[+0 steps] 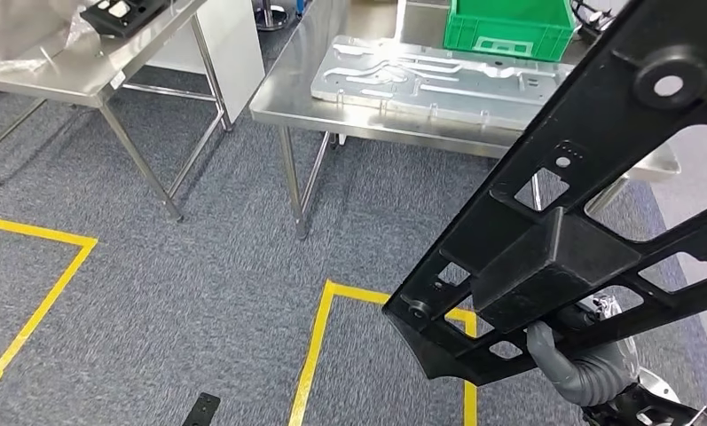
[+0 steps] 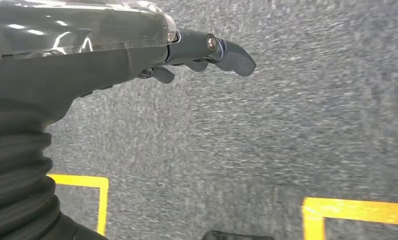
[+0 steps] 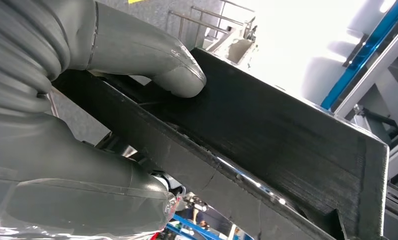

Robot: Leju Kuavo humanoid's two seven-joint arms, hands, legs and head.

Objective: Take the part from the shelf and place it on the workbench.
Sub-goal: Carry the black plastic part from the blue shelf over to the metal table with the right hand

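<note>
no readable text, labels or numbers anywhere.

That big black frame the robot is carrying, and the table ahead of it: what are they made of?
The black frame looks like matte moulded plastic, maybe composite: dull surface, fine grain, cut-out windows. The right hand grips it. The table appears to be brushed stainless steel: silvery, softly reflective top on thin metal legs.

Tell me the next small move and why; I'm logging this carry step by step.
Probably keep walking toward the steel workbench: the right hand holds the black frame part over carpet, short of the table, whose top already carries a metal plate and green crate.
</note>
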